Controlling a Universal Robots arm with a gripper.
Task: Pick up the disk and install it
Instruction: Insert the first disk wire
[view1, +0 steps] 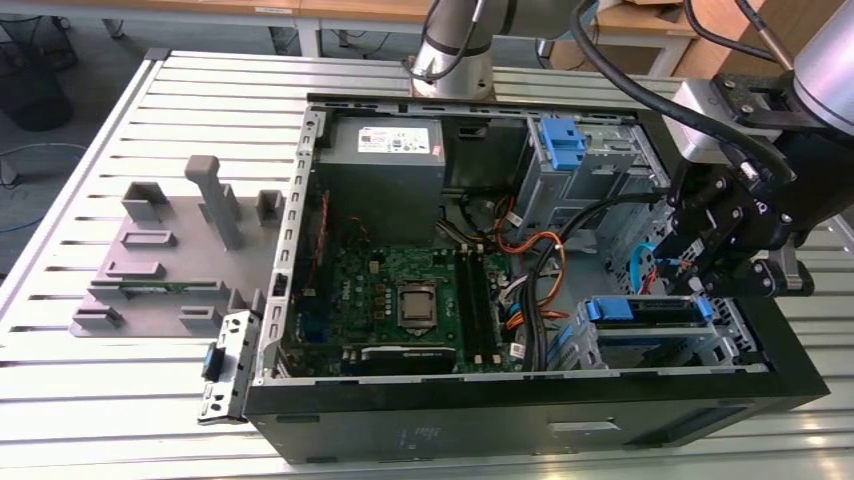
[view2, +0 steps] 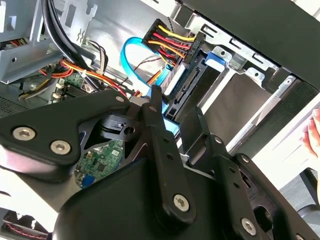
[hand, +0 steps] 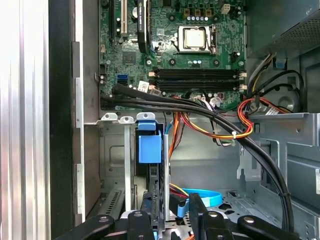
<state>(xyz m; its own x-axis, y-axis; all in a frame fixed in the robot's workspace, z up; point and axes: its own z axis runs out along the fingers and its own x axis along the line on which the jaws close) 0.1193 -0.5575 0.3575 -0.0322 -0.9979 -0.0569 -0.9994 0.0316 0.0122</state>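
Disk (view1: 647, 311) is seated in the lower drive cage (view1: 727, 345) of the open computer case (view1: 534, 420), at the exterior view's right, beside the motherboard (view1: 414, 305). Its blue carrier (hand: 149, 147) is seen edge-on in the first wrist view. Gripper (hand: 170, 212) is positioned directly at the disk, fingers (hand: 150, 210) spread to either side of its edge; contact cannot be confirmed.

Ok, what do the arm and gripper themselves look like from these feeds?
The arm is a silver-grey tube with thick black cables looping along it. The gripper is matte black, built from flat linkage plates joined by silver screws. In the second wrist view its fingers are narrow black bars.
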